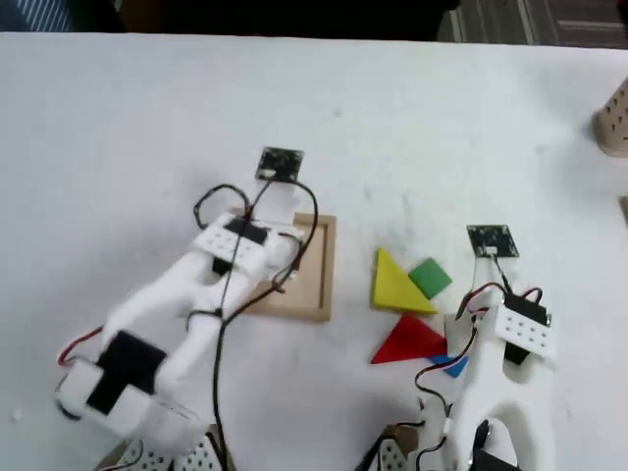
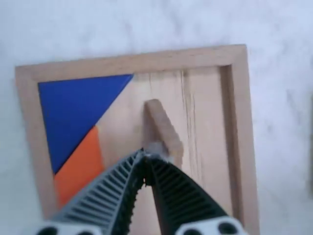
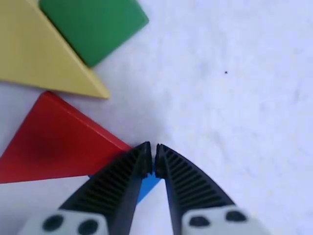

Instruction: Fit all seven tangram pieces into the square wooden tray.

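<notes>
Tray: I see the square wooden tray point(image 1: 321, 294) point(image 2: 239, 122) near the middle of the bench point(image 1: 147, 118), under my left arm.
In the tray: a large blue triangle point(image 2: 73, 110) sits in one corner, and an orange piece point(image 2: 78, 169) lies flat against its slanted side, along the same wall.
Wood piece: a plain wood-coloured piece point(image 2: 164, 127) stands on its edge, tilted, on the bare tray floor beside those two.
Left gripper point(image 2: 145, 164): clenched on the near end of the plain wood-coloured piece, jaws almost together.
Loose pieces: between the tray and the bench's right edge lie a yellow triangle point(image 1: 395, 285) point(image 3: 39, 54) and a green square point(image 1: 430, 277) point(image 3: 93, 24), touching each other. A red triangle point(image 1: 412, 340) point(image 3: 54, 142) lies just nearer the front edge.
Small blue piece point(image 1: 454, 366) point(image 3: 149, 186): it peeks out beside the red triangle, partly hidden by my right arm.
Right gripper point(image 3: 152, 159): clenched on nothing, with its tips over the red triangle's corner and the small blue piece.
</notes>
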Action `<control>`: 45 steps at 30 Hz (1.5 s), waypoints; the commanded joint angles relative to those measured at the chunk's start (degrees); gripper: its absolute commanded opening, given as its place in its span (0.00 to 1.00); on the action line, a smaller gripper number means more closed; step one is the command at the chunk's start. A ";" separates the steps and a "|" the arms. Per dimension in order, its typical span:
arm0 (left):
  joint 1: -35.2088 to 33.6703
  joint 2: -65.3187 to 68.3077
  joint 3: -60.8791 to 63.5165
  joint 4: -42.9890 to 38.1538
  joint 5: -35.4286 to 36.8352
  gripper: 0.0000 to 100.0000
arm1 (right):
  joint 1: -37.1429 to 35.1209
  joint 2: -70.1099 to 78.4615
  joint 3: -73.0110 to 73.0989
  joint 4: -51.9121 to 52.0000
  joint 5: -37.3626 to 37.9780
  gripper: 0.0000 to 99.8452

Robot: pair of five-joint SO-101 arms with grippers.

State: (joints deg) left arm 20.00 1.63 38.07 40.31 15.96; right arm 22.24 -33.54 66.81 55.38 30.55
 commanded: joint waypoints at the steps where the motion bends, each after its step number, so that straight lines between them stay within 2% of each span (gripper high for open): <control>1: 0.66 2.77 -7.12 2.46 0.26 0.02 | 0.22 -1.10 0.00 -0.92 2.64 0.02; 11: 3.21 2.86 -11.60 2.64 0.26 0.02 | 0.22 -1.36 0.35 -0.92 2.99 0.02; 16: 7.08 3.38 -14.77 2.55 0.18 0.02 | 0.22 -1.27 0.35 -0.92 2.99 0.02; 19: 8.13 3.38 -13.80 -0.70 0.18 0.02 | 0.22 -1.27 0.35 -0.92 2.99 0.02; 26: 7.87 8.75 -12.57 -3.43 0.26 0.02 | 0.22 -1.19 0.35 -0.92 2.99 0.02; 37: 4.18 12.18 -16.88 6.15 0.26 0.02 | 0.22 -1.19 0.35 -0.92 2.99 0.02; 45: 0.75 12.18 -16.88 6.77 0.44 0.02 | 0.22 -1.19 0.35 -0.92 3.08 0.02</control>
State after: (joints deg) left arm 22.81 14.37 23.47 46.46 15.96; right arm 22.24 -33.54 67.43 55.38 32.92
